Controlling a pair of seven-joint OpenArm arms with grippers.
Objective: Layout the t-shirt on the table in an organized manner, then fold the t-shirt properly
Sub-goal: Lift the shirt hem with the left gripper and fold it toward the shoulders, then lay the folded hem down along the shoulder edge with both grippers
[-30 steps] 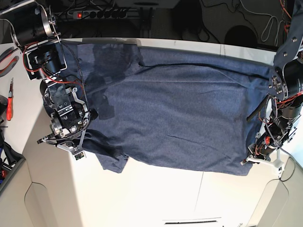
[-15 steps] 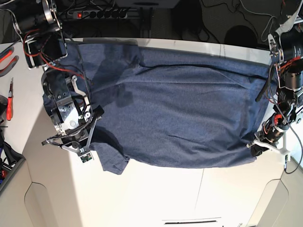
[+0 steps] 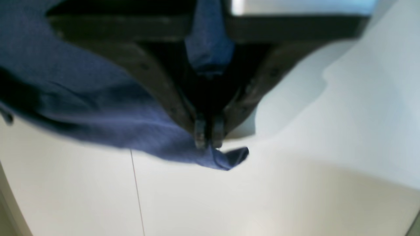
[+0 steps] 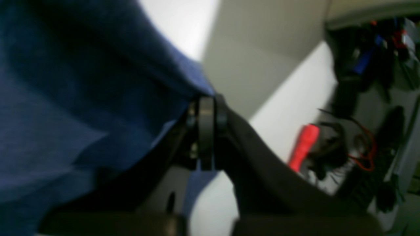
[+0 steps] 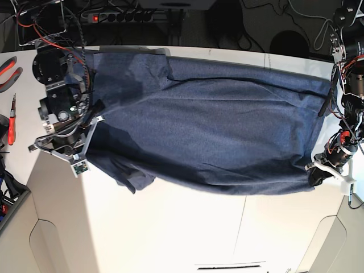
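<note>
The dark navy t-shirt (image 5: 210, 125) lies spread wide across the white table (image 5: 170, 233), blank side up. One sleeve (image 5: 133, 182) hangs toward the near edge on the left. My left gripper (image 5: 315, 176) is at the shirt's near right corner. In the left wrist view the left gripper (image 3: 208, 136) is shut on that corner of the t-shirt (image 3: 226, 159), just above the table (image 3: 295, 196). My right gripper (image 5: 94, 128) is at the shirt's left edge. The right wrist view shows the right gripper (image 4: 206, 114) shut on the t-shirt (image 4: 82, 108) hem.
Red-handled pliers (image 5: 8, 62) and a red screwdriver (image 5: 11, 128) lie at the table's left edge; the screwdriver (image 4: 303, 147) also shows in the right wrist view. A power strip (image 5: 114, 17) and cables run beyond the far edge. A thin seam (image 5: 242, 222) crosses the tabletop.
Both arms have moved toward the far side of the table while holding the shirt. The left edge and the near right corner have been drawn along with them.
</note>
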